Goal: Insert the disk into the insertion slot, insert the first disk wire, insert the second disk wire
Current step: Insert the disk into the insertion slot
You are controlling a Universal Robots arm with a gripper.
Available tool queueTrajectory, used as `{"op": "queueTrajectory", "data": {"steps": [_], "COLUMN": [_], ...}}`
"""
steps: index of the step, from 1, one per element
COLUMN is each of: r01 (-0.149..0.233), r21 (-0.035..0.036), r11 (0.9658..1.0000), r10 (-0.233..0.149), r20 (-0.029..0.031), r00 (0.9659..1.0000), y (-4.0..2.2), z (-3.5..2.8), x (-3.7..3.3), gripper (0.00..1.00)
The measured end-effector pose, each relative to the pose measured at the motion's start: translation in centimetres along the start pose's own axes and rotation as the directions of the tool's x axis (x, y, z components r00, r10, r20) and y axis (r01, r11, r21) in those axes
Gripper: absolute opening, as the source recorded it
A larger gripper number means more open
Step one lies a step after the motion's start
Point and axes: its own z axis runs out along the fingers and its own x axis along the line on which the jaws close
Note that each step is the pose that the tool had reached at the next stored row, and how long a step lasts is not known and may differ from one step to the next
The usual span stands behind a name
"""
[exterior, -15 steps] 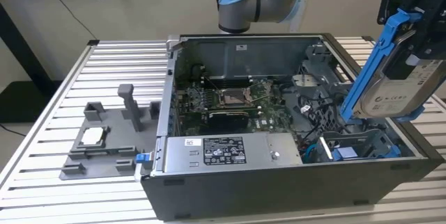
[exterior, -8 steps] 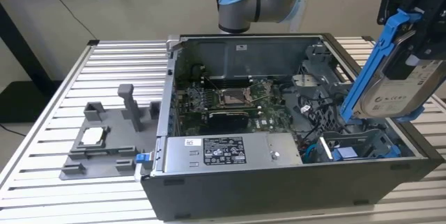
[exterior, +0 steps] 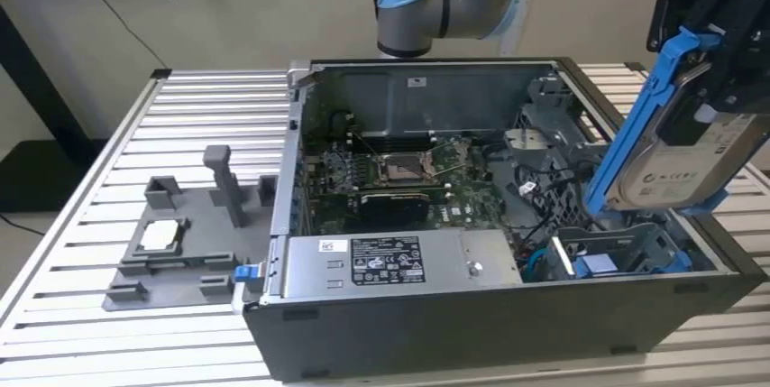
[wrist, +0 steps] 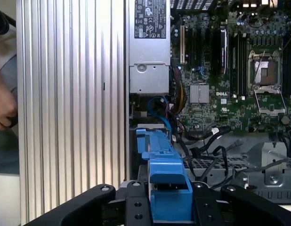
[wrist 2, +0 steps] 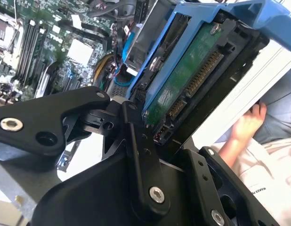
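My gripper is shut on the disk, a silver drive with a pale label in a bright blue carrier. The disk hangs tilted, nearly on edge, over the open computer case at the exterior view's right. Its lower end is just above the insertion slot, a dark grey bay with blue tabs in the case's near right corner. The second wrist view shows the disk's green circuit board and connectors. In the first wrist view the blue carrier sits between my black fingers. A blue cable curls by the bay.
A silver labelled power-supply box lies beside the slot, with the motherboard behind it. On the slatted table, a grey fixture holds a small silver chip. A person's hand rests beside the table.
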Motion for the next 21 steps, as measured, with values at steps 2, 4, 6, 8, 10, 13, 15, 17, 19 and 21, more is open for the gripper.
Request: {"op": "queueTrajectory", "data": {"steps": [2,4,6,8,10,13,15,17,19,21], "r01": [0.000,0.001,0.003,0.005,0.005,0.005,0.006,0.006,0.006,0.005], "r21": [0.0000,-0.0001,-0.0001,-0.0001,-0.0001,-0.0012,-0.0037,-0.0062,-0.0087,-0.0098], "r11": [1.0000,1.0000,1.0000,1.0000,1.0000,1.0000,1.0000,1.0000,0.9999,0.9999], "r10": [0.000,-0.001,-0.003,-0.005,-0.005,-0.005,-0.006,-0.006,-0.006,-0.005], "r20": [0.0026,0.0043,0.0044,0.0045,0.0051,0.0055,0.0055,0.0053,0.0053,0.0054], "r00": [1.0000,1.0000,1.0000,1.0000,1.0000,1.0000,1.0000,1.0000,1.0000,1.0000], "y": [-0.04,-0.10,-0.20,-0.32,-0.42,-0.61,-0.74,-0.85,-0.89,-0.90], "z": [0.36,0.66,0.96,1.25,1.55,2.03,2.33,2.64,2.97,3.16], "x": [0.00,-0.01,-0.01,-0.01,-0.01,-0.02,-0.02,-0.02,-0.02,-0.02], "gripper": [0.33,0.33,0.33,0.33,0.33,0.33,0.33,0.33,0.33,0.33]}}
